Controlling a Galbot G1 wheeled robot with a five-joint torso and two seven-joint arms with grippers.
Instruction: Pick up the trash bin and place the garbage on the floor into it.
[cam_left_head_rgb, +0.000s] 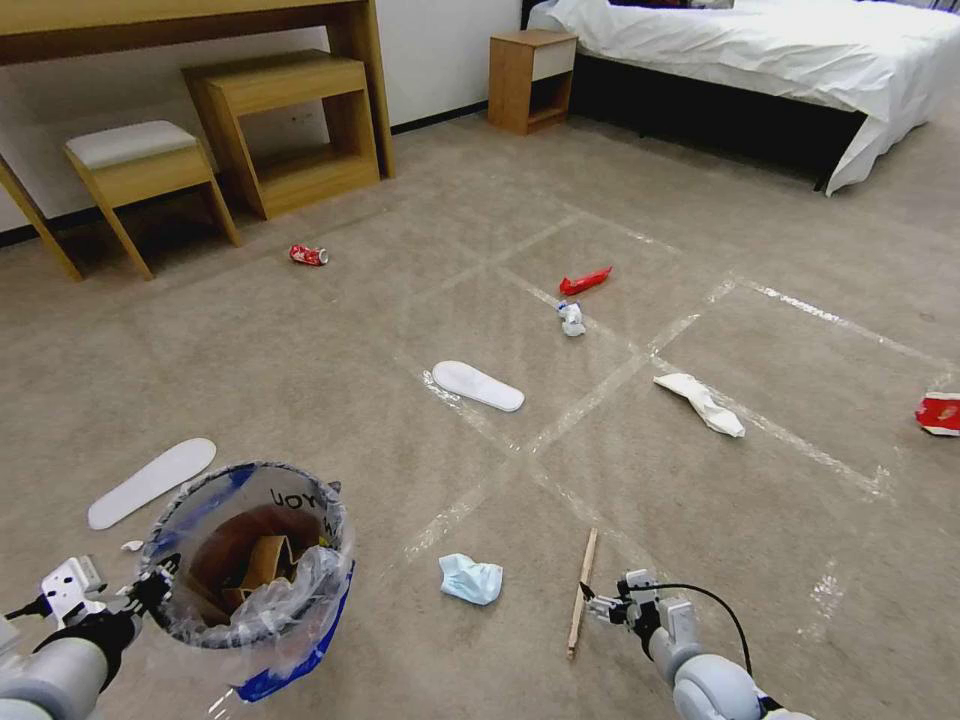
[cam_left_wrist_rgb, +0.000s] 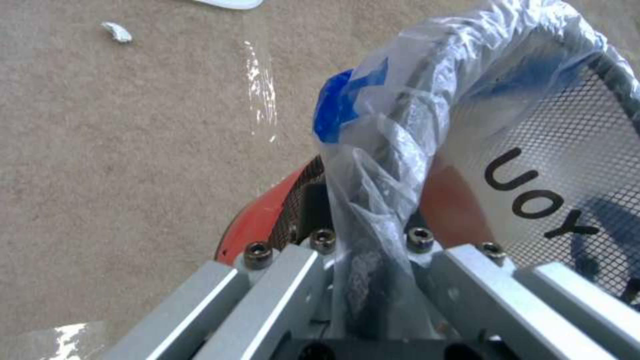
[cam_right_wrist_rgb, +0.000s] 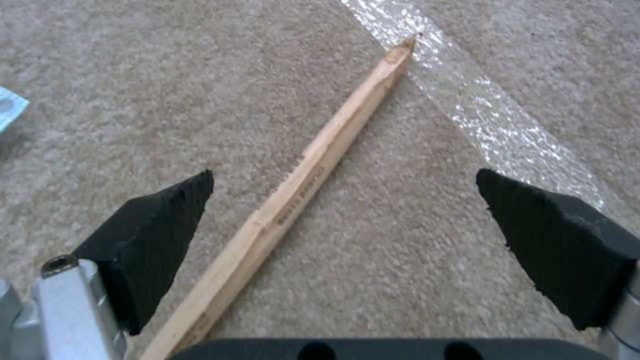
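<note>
**A:** Wooden stick (cam_right_wrist_rgb: 313, 175) is framed between the two black pads of the right pincer (cam_left_head_rgb: 597, 592), which is held wide apart just above the floor (cam_left_head_rgb: 400, 300); no pad is touching the wood.

**B:** And the trash bin (cam_left_head_rgb: 250, 560)?

**A:** It is carried clear of the carpet, to the left of the stick, with the left pincer (cam_left_wrist_rgb: 373, 250) clamped on its rim through the clear liner. A brown paper bag (cam_left_head_rgb: 265, 565) is seen inside it.

**B:** Which step is judged to be in hand?

**A:** The bin is taken as already picked up; collecting is under way, and the stick is being lined up for a grasp.

**B:** What is called for next?

**A:** A short descent, so the pads are brought down either side of the stick, then closed across its width, is judged necessary. The stick is thin and flat on the carpet, so a shallow grip could slip.

**B:** What else is left?

**A:** Just left of the stick, a blue face mask (cam_left_head_rgb: 470, 579) is lying. Beyond the stick, a white slipper (cam_left_head_rgb: 478, 386), a tissue (cam_left_head_rgb: 700, 403) and a red wrapper (cam_left_head_rgb: 585, 281) are scattered.
</note>
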